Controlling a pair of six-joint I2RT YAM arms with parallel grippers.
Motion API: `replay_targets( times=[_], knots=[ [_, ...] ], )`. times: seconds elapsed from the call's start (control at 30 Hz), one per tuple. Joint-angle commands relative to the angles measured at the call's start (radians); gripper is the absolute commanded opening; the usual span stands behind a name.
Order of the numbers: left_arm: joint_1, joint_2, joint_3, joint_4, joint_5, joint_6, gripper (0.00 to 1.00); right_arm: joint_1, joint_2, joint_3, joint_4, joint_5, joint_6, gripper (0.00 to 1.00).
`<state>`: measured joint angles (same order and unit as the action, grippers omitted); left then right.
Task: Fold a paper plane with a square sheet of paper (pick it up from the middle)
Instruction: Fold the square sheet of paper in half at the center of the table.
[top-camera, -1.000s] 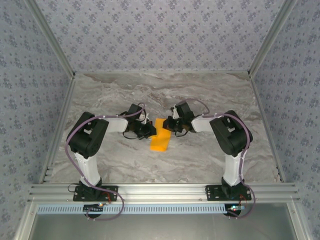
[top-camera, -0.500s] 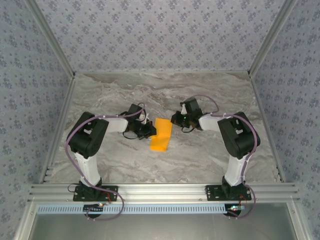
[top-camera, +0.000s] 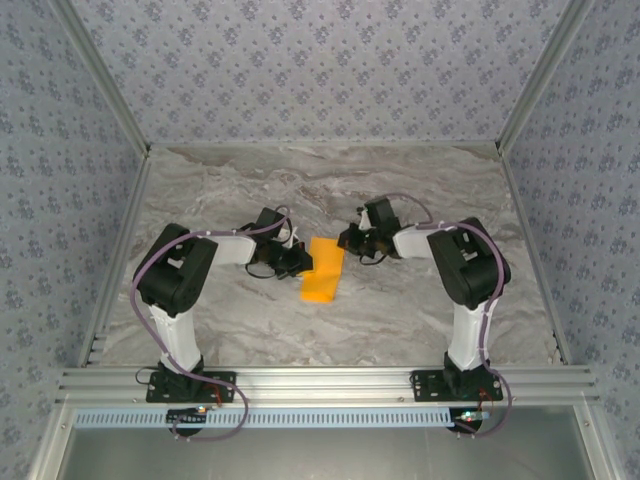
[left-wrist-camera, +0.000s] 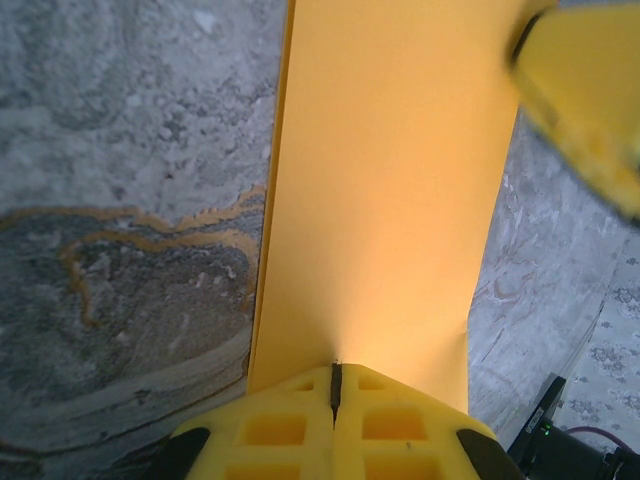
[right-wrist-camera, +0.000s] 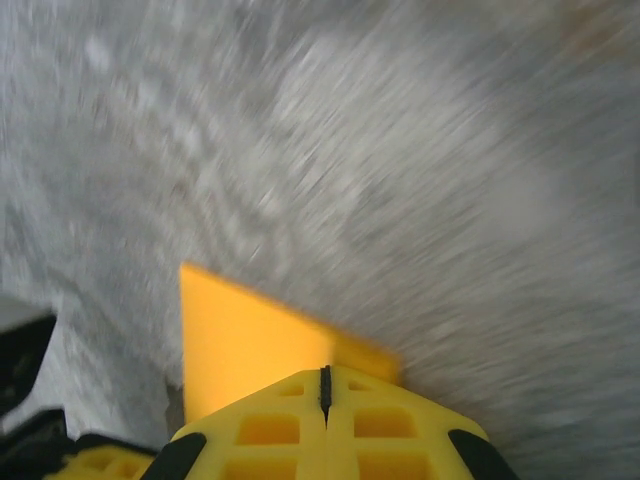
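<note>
Orange paper (top-camera: 322, 270) flat on table (top-camera: 420, 180). Left gripper (top-camera: 300, 262) pressed together at its left edge; right gripper (top-camera: 348, 240) likewise, by far corner.

On my overhead feed, a grey-white marbled table top (top-camera: 300, 180) fills the middle of the frame under even, soft light. The back wall (top-camera: 320, 70) at the top, the left wall (top-camera: 50, 200) and the right wall (top-camera: 590, 200) all carry pale lilac floral wallpaper. Aluminium posts (top-camera: 100, 70) slant through the upper corners. An aluminium rail (top-camera: 330, 380) crosses the bottom, with a slotted white strip (top-camera: 330, 416) just beneath it.
</note>
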<state>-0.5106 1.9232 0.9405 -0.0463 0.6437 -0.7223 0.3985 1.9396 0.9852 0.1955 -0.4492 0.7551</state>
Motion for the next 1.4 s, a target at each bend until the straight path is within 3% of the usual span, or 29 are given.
replay_targets(
  times=[0.0,0.27,0.47,0.73,0.97,1.13,1.37],
  knots=[
    [0.007,0.153,-0.113,-0.238,-0.292,0.024,0.0,-0.1,0.009,0.016,-0.02,0.062,0.003,0.0],
    [0.007,0.152,-0.123,-0.225,-0.292,0.012,0.0,0.052,-0.117,-0.066,-0.023,-0.014,-0.017,0.0],
    [0.006,0.154,-0.128,-0.218,-0.294,0.011,0.0,0.178,-0.089,-0.091,-0.002,-0.007,0.045,0.0],
    [0.007,0.154,-0.144,-0.206,-0.3,0.016,0.0,0.157,-0.066,-0.21,0.141,0.018,0.039,0.0],
    [0.008,0.147,-0.163,-0.178,-0.285,0.008,0.0,0.021,-0.21,-0.359,0.202,0.018,-0.01,0.0],
    [0.008,0.146,-0.163,-0.173,-0.28,0.008,0.0,0.108,-0.323,-0.279,0.047,0.046,-0.065,0.0],
    [0.007,0.154,-0.157,-0.169,-0.286,0.005,0.0,0.24,-0.175,-0.154,0.038,0.014,0.014,0.0]
  ],
)
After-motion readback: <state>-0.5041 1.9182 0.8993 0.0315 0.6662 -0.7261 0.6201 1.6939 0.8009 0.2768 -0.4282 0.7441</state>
